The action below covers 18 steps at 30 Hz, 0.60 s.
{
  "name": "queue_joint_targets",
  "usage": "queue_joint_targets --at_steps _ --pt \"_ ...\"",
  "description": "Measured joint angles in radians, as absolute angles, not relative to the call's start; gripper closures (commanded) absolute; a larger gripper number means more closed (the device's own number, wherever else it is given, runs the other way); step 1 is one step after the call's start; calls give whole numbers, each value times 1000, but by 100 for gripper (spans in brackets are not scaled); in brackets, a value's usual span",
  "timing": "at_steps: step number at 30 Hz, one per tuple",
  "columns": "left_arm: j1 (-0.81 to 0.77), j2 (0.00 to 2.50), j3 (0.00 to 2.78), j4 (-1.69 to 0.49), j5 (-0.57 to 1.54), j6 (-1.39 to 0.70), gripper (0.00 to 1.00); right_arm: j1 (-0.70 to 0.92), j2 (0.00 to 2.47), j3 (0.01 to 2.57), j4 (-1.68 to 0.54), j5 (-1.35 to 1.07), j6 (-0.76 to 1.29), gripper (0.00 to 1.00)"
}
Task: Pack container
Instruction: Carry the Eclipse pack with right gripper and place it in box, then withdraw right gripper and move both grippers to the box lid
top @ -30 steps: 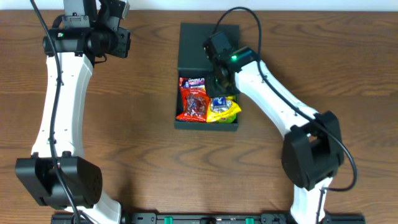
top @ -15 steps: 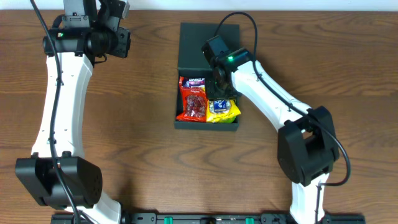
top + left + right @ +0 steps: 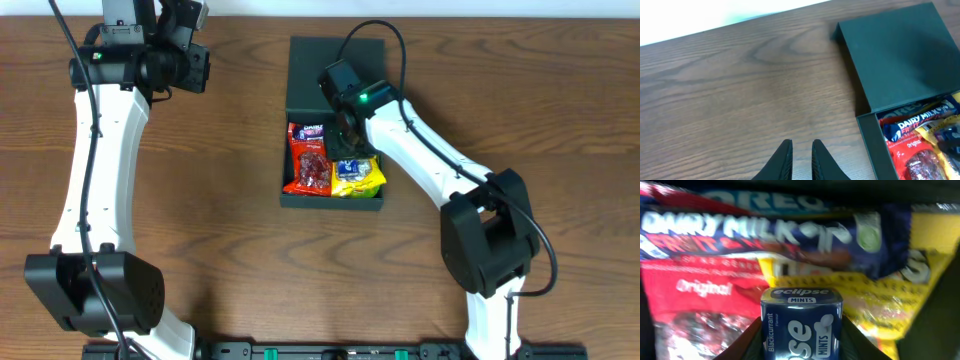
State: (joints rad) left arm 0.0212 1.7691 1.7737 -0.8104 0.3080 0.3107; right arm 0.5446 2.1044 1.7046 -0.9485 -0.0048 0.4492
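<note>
The dark teal-black container (image 3: 295, 198) sits open at the table's middle, its flat lid (image 3: 315, 75) laid back behind it. Inside lie a red snack packet (image 3: 311, 165), a yellow packet (image 3: 368, 180) and a blue Dairy Milk bar (image 3: 790, 230). My right gripper (image 3: 350, 150) is inside the box, shut on a blue Eclipse mints tin (image 3: 801, 322) held just above the packets. My left gripper (image 3: 801, 160) is open and empty over bare table, left of the container (image 3: 867, 125).
The brown wooden table (image 3: 200, 220) lies around the box. The right arm (image 3: 430, 170) reaches across the box's right side. The left arm (image 3: 100, 150) stands along the left. A pale wall edge (image 3: 700, 15) borders the table's far side.
My right gripper has shifted slightly left and down over the box with the mints tin in it. The left arm has not moved.
</note>
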Motion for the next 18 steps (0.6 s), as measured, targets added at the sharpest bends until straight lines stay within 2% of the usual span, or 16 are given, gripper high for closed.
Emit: queue_joint_targets --at_steps 3,5,6,9,10,11,12,15,18 --pt "22 1769 1774 -810 308 311 85 545 2108 1705 -940 -24 449 99" --pt "21 1769 1774 -810 308 311 85 545 2109 1705 -938 -33 449 94" --pt "21 1769 1774 -810 308 311 85 545 2109 1705 -937 -38 449 89" --pt "21 1769 1774 -810 308 311 85 545 2111 1705 -935 -48 449 80" --pt "21 1769 1774 -811 308 311 85 545 2111 1705 -935 -50 449 73" --pt "20 1769 1774 -810 308 311 85 545 2111 1705 -935 -51 449 59" --pt "20 1769 1774 -810 308 311 84 545 2111 1705 -935 -52 450 53" --pt "20 1769 1774 -810 308 311 81 546 2116 1705 -936 -62 448 45" --pt "20 1769 1774 -810 308 311 82 549 2120 1705 -938 -77 444 42"
